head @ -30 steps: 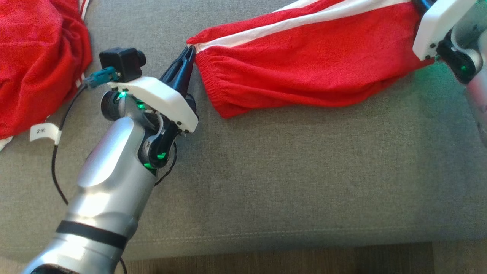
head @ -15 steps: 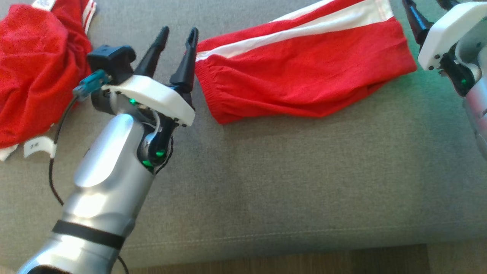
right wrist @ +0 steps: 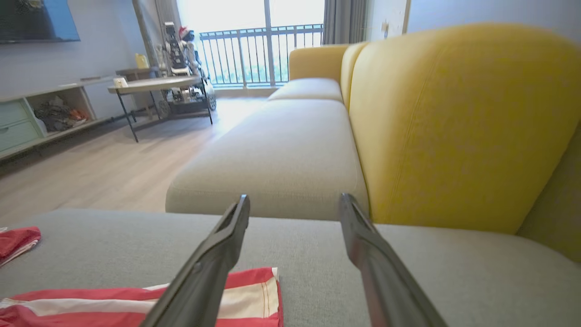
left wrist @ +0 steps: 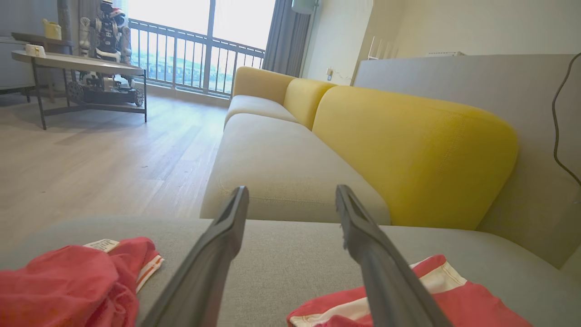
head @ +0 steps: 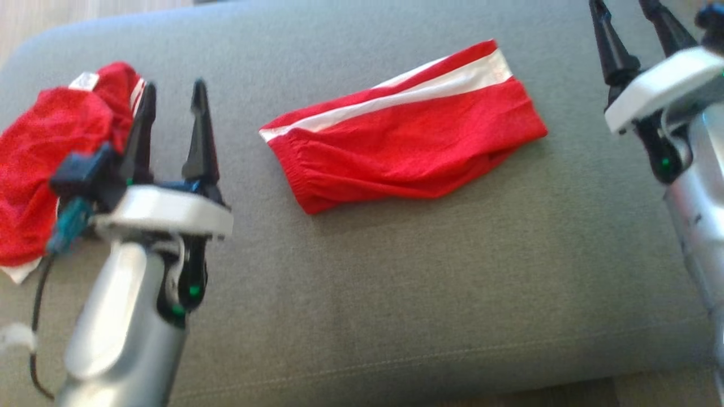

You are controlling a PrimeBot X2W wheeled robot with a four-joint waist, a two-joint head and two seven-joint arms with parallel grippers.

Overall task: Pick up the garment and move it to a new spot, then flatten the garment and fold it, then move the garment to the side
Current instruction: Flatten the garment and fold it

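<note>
The garment (head: 407, 147), red shorts with a white side stripe, lies folded and flat in the middle of the grey cushion (head: 396, 294). My left gripper (head: 172, 93) stands open to its left, apart from it, with nothing between its fingers. My right gripper (head: 621, 8) is open at the upper right, clear of the garment's right end. In the left wrist view the open left gripper (left wrist: 291, 190) hangs above the cushion, with the garment (left wrist: 454, 290) at the lower right. The right wrist view has the open right gripper (right wrist: 295, 199) and the garment's striped end (right wrist: 254, 290) below its left finger.
A second red garment (head: 51, 158) lies crumpled at the cushion's left end, just behind my left gripper. A yellow sofa back (left wrist: 408, 150) and beige seat (left wrist: 281, 159) stand beyond the cushion. Wooden floor (left wrist: 100, 159) and a low table (left wrist: 77, 63) are further off.
Both grippers have opened and let go of the garment's ends, then drawn back from it. The head camera has shifted, so the whole scene sits lower and smaller.
</note>
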